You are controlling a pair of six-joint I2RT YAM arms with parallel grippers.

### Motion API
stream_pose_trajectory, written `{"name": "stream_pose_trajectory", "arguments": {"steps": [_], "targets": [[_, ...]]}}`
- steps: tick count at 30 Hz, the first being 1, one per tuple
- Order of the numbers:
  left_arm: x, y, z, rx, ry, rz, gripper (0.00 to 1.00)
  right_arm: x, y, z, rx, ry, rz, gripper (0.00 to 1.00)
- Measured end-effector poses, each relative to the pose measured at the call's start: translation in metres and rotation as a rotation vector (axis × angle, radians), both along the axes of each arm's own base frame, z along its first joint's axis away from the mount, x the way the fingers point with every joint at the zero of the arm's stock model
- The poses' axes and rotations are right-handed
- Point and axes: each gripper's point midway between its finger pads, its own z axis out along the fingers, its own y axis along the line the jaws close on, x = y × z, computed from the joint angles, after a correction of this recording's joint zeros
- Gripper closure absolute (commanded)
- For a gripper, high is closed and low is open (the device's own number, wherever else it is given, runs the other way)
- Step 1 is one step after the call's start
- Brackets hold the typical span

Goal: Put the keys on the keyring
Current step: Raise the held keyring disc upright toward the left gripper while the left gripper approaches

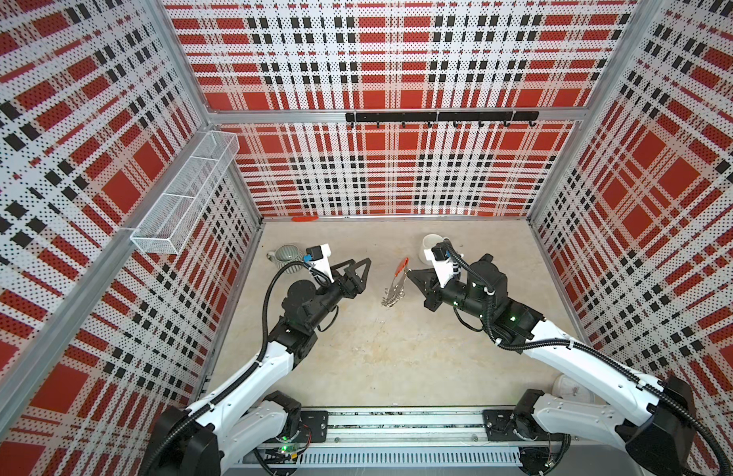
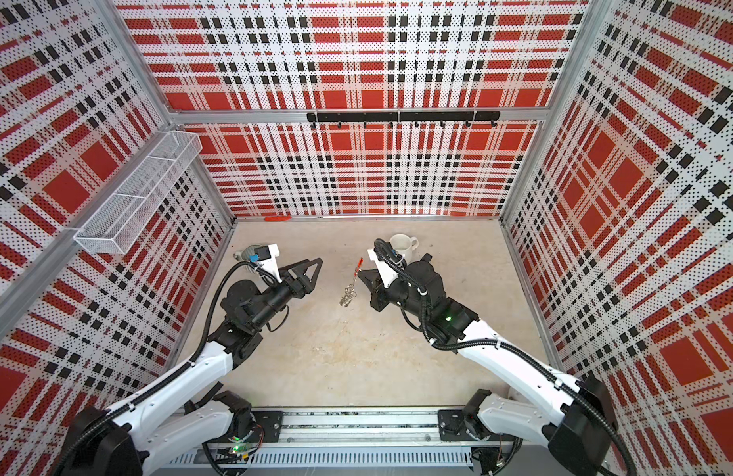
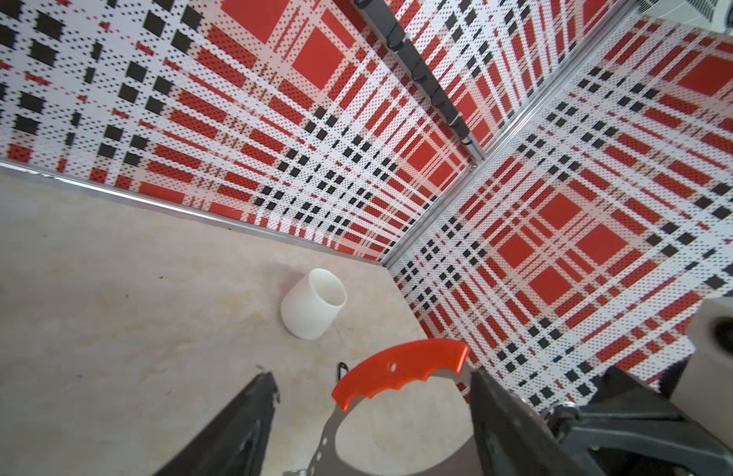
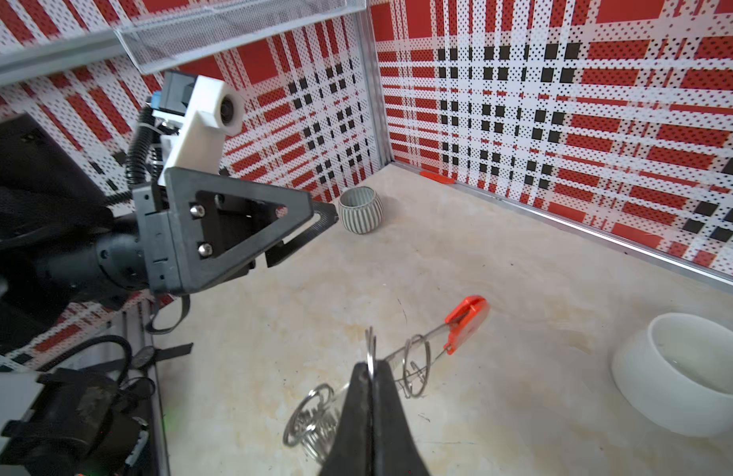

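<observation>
The keyring (image 1: 395, 284) stands on edge above the middle of the table in both top views (image 2: 350, 288). Its red-orange section (image 1: 402, 266) is uppermost and several silver wire rings (image 1: 391, 300) hang at its lower end. My right gripper (image 1: 410, 273) is shut on the hoop's thin metal edge (image 4: 371, 362), with the red-orange section (image 4: 467, 317) just beyond. My left gripper (image 1: 366, 268) is open and a short way left of the hoop. In the left wrist view its fingers (image 3: 249, 420) frame the grey hoop (image 3: 327, 432) without touching it. I cannot make out the keys.
A grey ribbed cup (image 1: 288, 257) stands behind my left arm and a white mug (image 1: 432, 245) behind my right. A small red-orange strip (image 1: 305, 219) lies at the back wall. A wire basket (image 1: 183, 193) hangs on the left wall. A tiny black piece (image 3: 342, 368) lies on the table.
</observation>
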Motion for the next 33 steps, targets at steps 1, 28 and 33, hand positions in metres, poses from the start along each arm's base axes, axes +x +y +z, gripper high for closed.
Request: {"name": "stream_pose_trajectory", "arguments": {"steps": [1, 28, 33], "targets": [[0.0, -0.003, 0.004, -0.006, -0.001, -0.014, 0.35, 0.0, 0.0, 0.003, 0.015, 0.001, 0.011, 1.0], [0.062, 0.007, 0.037, -0.104, -0.043, -0.048, 0.33, 0.107, 0.005, 0.041, 0.433, 0.15, 0.17, 1.0], [0.066, 0.011, 0.034, -0.105, -0.036, -0.037, 0.39, 0.121, 0.006, 0.034, 0.415, 0.172, 0.152, 1.0]]}}
